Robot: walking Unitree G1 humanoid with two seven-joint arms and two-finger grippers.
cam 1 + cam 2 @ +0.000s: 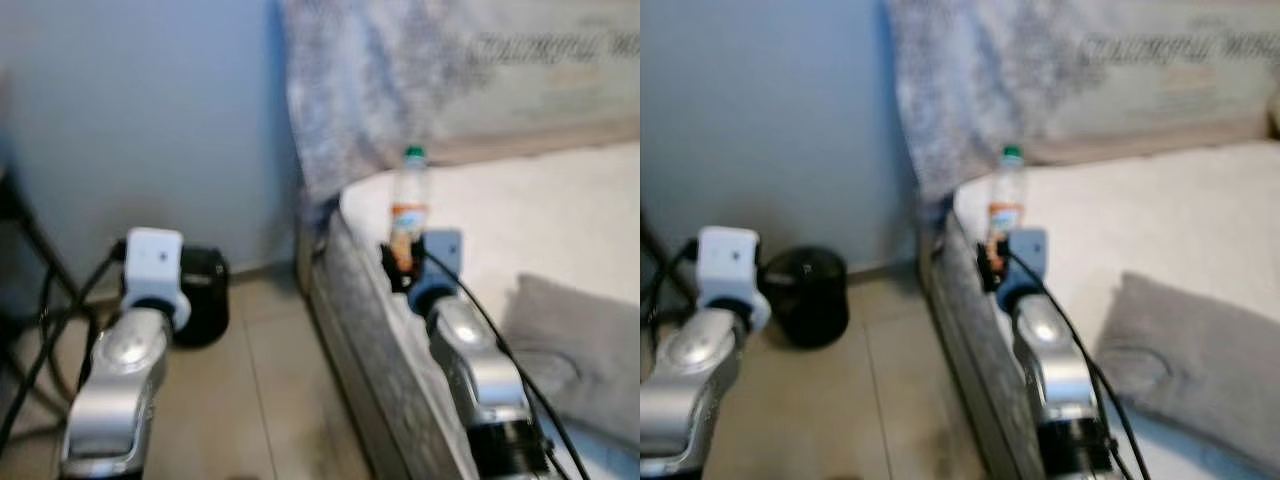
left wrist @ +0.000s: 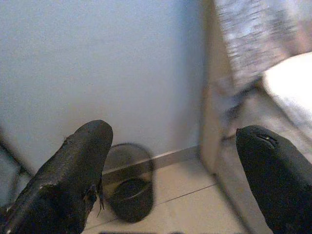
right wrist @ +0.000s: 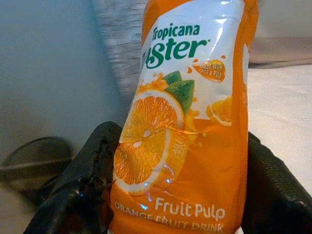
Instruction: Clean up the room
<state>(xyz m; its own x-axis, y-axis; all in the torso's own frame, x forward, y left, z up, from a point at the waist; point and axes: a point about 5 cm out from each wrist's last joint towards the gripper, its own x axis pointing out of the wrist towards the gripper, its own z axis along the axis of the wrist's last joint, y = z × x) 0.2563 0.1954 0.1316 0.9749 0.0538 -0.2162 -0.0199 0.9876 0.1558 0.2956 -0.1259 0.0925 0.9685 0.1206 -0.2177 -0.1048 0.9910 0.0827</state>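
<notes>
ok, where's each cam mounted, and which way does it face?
Left eye, on the head, faces forward and down: both silver arms, bottle in right tool, bed edge.
Right eye, beside it: same scene, black bin by the wall.
Left wrist looks along the open left tool at the wall above that bin.
Right wrist looks along the fingers clamping the bottle.
Shared: bottle, bin.

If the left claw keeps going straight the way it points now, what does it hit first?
Probably the pale blue wall, above the round black waste bin on the tiled floor, sitting low between the open left claw's fingers. Depth is unclear, so this is a guess.
</notes>
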